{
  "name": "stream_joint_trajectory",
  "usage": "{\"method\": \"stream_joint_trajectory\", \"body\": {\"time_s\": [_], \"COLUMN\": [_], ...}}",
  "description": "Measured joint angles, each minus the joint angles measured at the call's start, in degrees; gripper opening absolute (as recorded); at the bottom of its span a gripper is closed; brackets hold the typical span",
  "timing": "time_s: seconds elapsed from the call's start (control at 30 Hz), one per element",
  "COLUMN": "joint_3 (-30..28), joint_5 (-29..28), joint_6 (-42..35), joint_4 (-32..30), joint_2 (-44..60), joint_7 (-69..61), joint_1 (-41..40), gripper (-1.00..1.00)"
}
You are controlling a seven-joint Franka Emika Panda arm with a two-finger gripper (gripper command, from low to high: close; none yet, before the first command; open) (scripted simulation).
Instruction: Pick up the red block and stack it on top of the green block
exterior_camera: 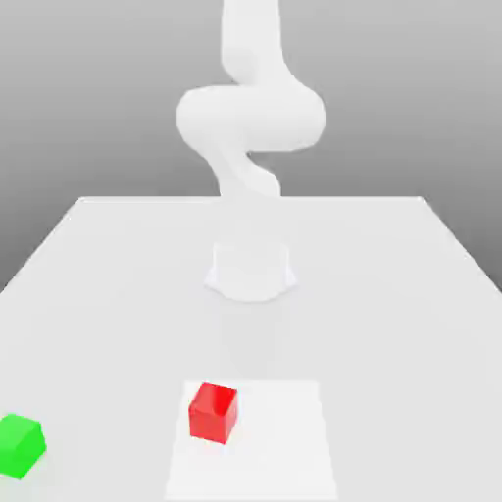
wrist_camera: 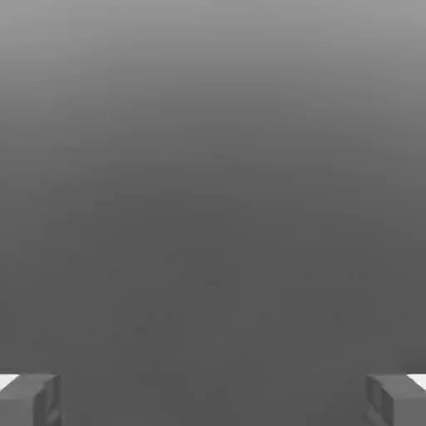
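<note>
Red block (exterior_camera: 213,414): seen between 6 and 7 o'clock in the exterior view, resting on the white square (exterior_camera: 279,441), towards its 10 o'clock side.
Green block (exterior_camera: 21,446): seen between 7 and 8 o'clock in the exterior view, cut by its border; set well apart from the red block, on the table (exterior_camera: 108,343).
Gripper (wrist_camera: 213,401): opened wide, with nothing held between the fingertips.
Arm (exterior_camera: 251,118): seen at 12 o'clock in the exterior view, well apart from both blocks.
Stacking: not begun, it is judged; nothing has been placed on the green block.
Left to do: the red block is to be reached, gripped, lifted, carried towards 9 o'clock, lowered onto the green block and released.
Containers: none is called for; the white square looks flat and unwalled, with the red block borne on it.
</note>
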Motion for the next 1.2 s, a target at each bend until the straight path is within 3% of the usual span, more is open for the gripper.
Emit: {"method": "stream_joint_trajectory", "body": {"time_s": [0.63, 0.87, 0.9, 1.1, 1.2], "joint_3": [-1.22, -0.47, -0.43, -0.42, -0.36], "joint_5": [-0.02, 0.65, 0.69, 0.5, 0.39], "joint_6": [23.14, 34.92, 35.83, 36.29, 32.97], "joint_4": [-21.73, -21.26, -21.11, -21.03, -21.61], "joint_2": [40.15, 54.71, 55.77, 56.3, 52.37], "joint_7": [8.23, 8.23, 8.21, 8.39, 8.46], "joint_1": [-5.03, -5.83, -5.86, -5.89, -5.98], "gripper": [0.0, 0.0, -1.0, -1.0, -1.0]}}
